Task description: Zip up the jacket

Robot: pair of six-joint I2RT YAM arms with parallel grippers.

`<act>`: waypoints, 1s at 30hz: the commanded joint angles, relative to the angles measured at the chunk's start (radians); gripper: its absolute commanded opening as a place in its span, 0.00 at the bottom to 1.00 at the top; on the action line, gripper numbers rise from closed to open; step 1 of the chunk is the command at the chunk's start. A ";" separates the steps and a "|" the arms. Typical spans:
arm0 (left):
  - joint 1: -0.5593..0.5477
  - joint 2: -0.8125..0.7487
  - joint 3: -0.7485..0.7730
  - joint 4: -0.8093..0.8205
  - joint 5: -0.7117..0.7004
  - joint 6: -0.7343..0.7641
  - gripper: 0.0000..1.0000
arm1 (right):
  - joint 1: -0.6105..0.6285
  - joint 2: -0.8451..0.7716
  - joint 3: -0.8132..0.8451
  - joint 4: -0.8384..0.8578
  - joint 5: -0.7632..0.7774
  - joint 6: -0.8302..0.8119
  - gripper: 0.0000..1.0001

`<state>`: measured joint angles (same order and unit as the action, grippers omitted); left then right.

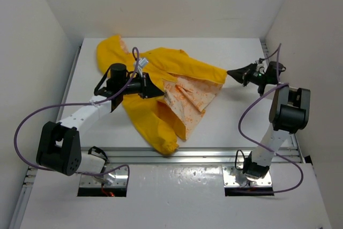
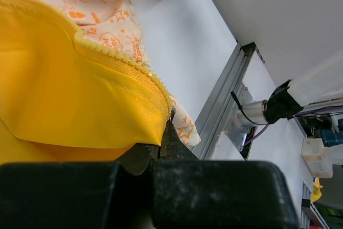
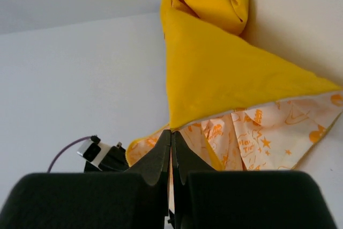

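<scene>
The yellow jacket (image 1: 177,64) lies spread open on the white table, its cream orange-printed lining (image 1: 186,97) showing at the middle. My left gripper (image 1: 154,89) is shut on one front edge. In the left wrist view the jaws (image 2: 165,128) pinch the yellow hem (image 2: 69,84) just below the row of zipper teeth (image 2: 119,57). My right gripper (image 1: 231,72) is shut at the jacket's right corner, which is drawn out into a point. In the right wrist view the jaws (image 3: 171,135) meet on that yellow tip (image 3: 214,73), with lining (image 3: 268,132) beside it.
An aluminium rail (image 1: 214,154) runs along the table's near edge and also shows in the left wrist view (image 2: 225,97). White walls close in the table at the back and both sides. Purple cables (image 1: 32,116) loop from both arms.
</scene>
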<state>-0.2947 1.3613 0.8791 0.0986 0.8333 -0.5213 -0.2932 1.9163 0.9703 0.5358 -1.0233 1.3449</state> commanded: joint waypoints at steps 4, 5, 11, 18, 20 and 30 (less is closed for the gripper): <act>0.012 -0.030 0.015 0.047 0.016 -0.017 0.00 | -0.141 -0.066 -0.007 0.069 0.061 -0.042 0.00; 0.012 -0.015 0.015 0.058 0.016 -0.017 0.00 | -0.147 -0.059 0.008 0.055 0.068 -0.055 0.00; 0.012 0.018 0.040 0.049 0.036 -0.014 0.00 | -0.181 -0.010 0.099 -0.107 0.146 -0.234 0.00; 0.012 0.018 0.040 0.020 0.014 0.016 0.00 | -0.233 -0.115 -0.060 -0.353 0.170 -0.457 0.00; 0.023 -0.004 0.040 -0.005 -0.020 0.026 0.00 | -0.250 -0.178 -0.149 -0.417 0.164 -0.553 0.00; 0.109 0.096 0.202 -0.209 -0.284 0.242 0.00 | -0.262 -0.270 -0.295 -0.624 0.098 -0.694 0.00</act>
<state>-0.2153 1.4372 1.0153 -0.0574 0.6716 -0.3840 -0.5568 1.7004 0.6762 -0.0090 -0.8780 0.7280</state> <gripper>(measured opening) 0.010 0.002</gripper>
